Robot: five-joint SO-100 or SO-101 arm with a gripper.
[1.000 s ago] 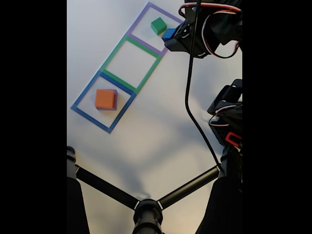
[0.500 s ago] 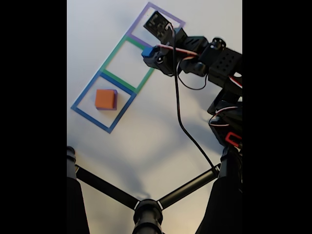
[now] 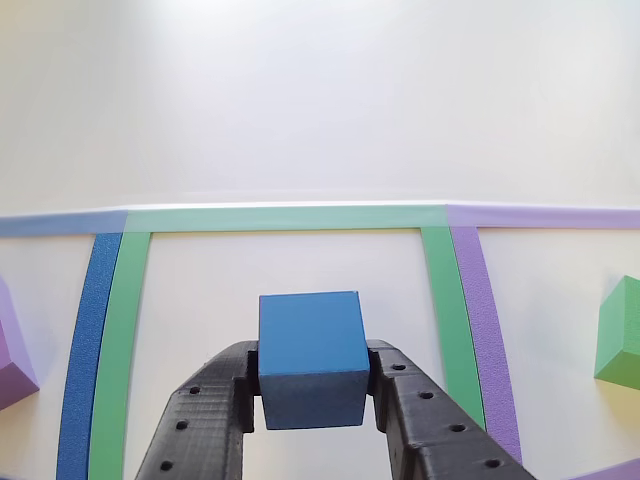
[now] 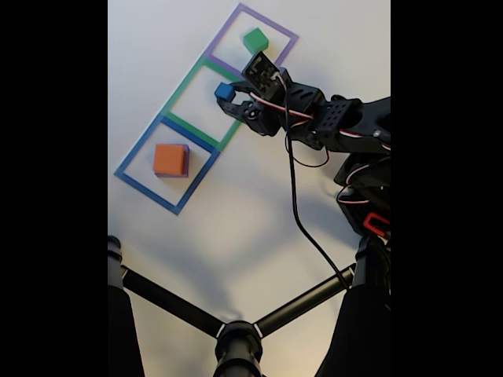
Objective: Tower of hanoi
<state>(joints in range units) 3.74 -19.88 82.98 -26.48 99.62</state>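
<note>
While your gripper (image 3: 310,395) clamps the smooth blue cube (image 3: 310,358) between its ribbed black fingers (image 3: 215,420), the other view puts it over the green taped square (image 3: 285,217). Your fixed view adds the orange block (image 4: 170,159) on its purple base in the blue square (image 4: 140,186) at 8 o'clock, and the green cube (image 4: 255,38) in the purple square (image 4: 284,31) at 1 o'clock.

green cube (image 3: 621,330) cut by right edge, purple block (image 3: 12,355) cut by left edge
</note>
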